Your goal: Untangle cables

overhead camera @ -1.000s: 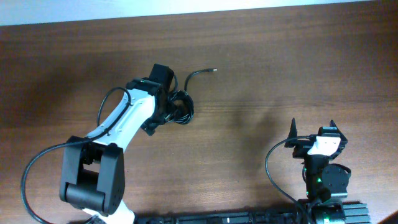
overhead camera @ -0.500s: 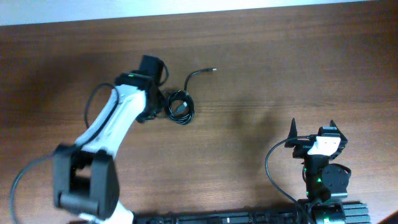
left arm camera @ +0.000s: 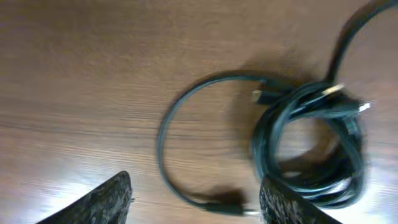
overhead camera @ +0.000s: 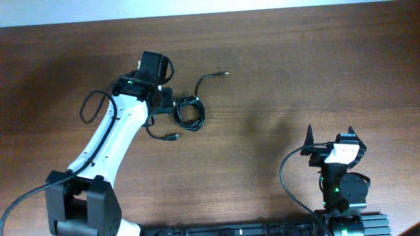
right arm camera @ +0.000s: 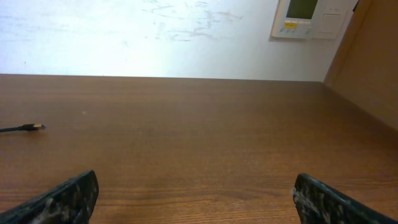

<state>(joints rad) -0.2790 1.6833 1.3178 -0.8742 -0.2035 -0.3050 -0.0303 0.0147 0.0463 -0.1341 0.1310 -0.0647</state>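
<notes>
The cables [overhead camera: 190, 113] lie as a small coiled black bundle on the wooden table. One strand curls up to a metal-tipped end [overhead camera: 225, 75]. Another strand loops out to a plug end [overhead camera: 173, 137] at the lower left. My left gripper [overhead camera: 162, 107] is open just left of the bundle. In the left wrist view the bundle [left arm camera: 311, 146] is at the right, and the loose loop [left arm camera: 166, 140] runs down to the plug [left arm camera: 225, 202] between my open left gripper's [left arm camera: 194, 183] fingers, held by neither. My right gripper [overhead camera: 328, 145] is open and empty, far right. My right gripper [right arm camera: 196, 186] is open in its own view.
The right wrist view shows bare brown table, a white wall behind, and one cable tip [right arm camera: 32, 127] at the far left. The left arm's own thick wire [overhead camera: 88, 108] loops beside its forearm.
My left gripper has moved left, off the bundle. One strand with a plug end now lies drawn out to the bundle's lower left. The right arm has not moved.
</notes>
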